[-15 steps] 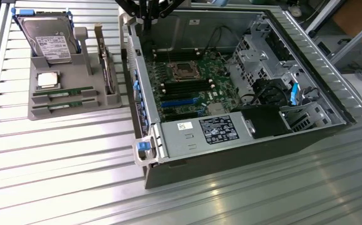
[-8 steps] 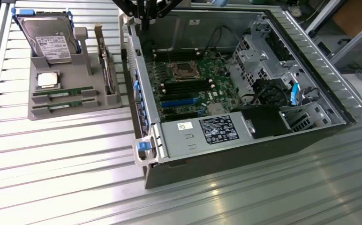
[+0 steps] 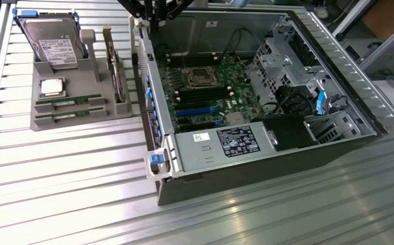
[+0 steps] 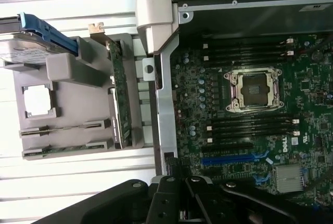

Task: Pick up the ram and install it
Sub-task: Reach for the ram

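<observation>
We log the black gripper (image 4: 182,195), jaws together and empty, over the open grey computer case (image 3: 265,176). Long thin green ram stick (image 3: 71,100) sits edge-up in the grey plastic parts tray (image 3: 47,122). We judge it light, stiff, fragile: pinch across the board mid-length

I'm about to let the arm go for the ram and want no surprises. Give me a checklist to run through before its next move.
1. Ram seated in the grey holder: ok, two green sticks stand in its slots.
2. Pincer free of load: ok, it holds nothing.
3. Pincer ready to grasp: not ok, it is shut.
4. Pincer over the ram: not ok, it hangs by the case wall.
5. Memory slots on the motherboard free: ok, they look empty.
6. Slot latches open: cannot tell.
</observation>
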### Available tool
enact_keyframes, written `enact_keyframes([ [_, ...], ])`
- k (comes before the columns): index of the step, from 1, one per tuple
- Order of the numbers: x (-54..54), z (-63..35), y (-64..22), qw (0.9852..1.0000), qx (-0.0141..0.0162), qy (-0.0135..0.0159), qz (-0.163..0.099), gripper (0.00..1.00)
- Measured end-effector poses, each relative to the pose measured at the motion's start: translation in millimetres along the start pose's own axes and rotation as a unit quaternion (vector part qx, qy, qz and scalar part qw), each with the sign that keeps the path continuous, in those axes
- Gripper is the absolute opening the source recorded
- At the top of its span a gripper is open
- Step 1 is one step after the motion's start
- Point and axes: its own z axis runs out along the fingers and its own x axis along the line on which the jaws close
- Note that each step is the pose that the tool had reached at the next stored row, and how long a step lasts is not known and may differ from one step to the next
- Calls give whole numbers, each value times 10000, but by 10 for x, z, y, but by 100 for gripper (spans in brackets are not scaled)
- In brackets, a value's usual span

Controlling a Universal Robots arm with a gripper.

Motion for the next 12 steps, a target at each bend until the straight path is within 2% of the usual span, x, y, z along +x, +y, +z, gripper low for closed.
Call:
enact_keyframes([
  [12,82,-3,-7,10000,0,0,0,11],
])
